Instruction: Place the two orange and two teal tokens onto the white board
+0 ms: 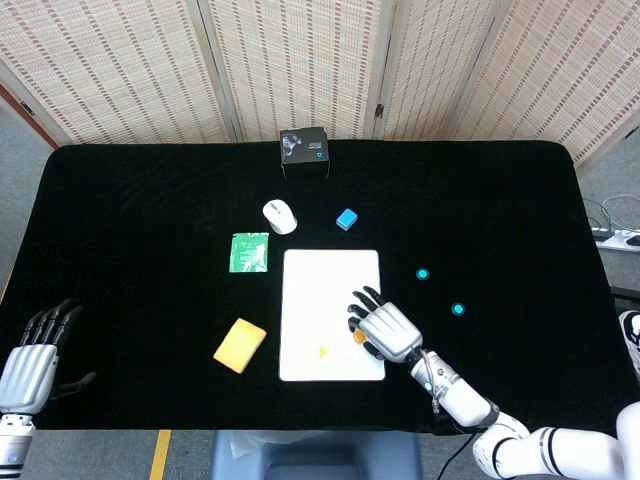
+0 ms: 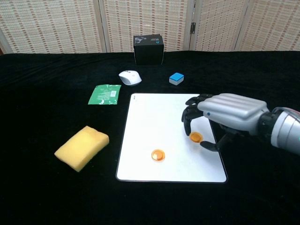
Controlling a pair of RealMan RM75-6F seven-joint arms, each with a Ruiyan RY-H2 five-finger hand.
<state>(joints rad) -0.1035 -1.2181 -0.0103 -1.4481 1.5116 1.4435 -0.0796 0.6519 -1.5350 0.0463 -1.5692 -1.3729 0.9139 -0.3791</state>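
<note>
A black-draped worktop (image 1: pixel 150 200) stands before woven folding screens (image 1: pixel 300 60), with grey floor at either side. On it lies one white board (image 1: pixel 330 290), and of two orange tokens one rests on the board near its near edge, the other (image 2: pixel 195 137) appears toward its right side under the right robot hand (image 2: pixel 225 115), whose curled fingers arch over it with the thumb beside it; whether they touch it I cannot tell. Two teal tokens (image 1: pixel 423 273) (image 1: pixel 458 309) lie on the cloth right of the board, well apart from it, and only the head view shows them. Also one each: a yellow sponge (image 2: pixel 82 147) left of the board, a green packet (image 2: pixel 105 94), a white mouse (image 2: pixel 130 77), a blue block (image 2: pixel 176 78), and a black box (image 2: pixel 148 48) at the far edge. The left robot hand (image 1: pixel 35 355) appears only in the head view, at the near left edge, fingers spread, holding nothing.
</note>
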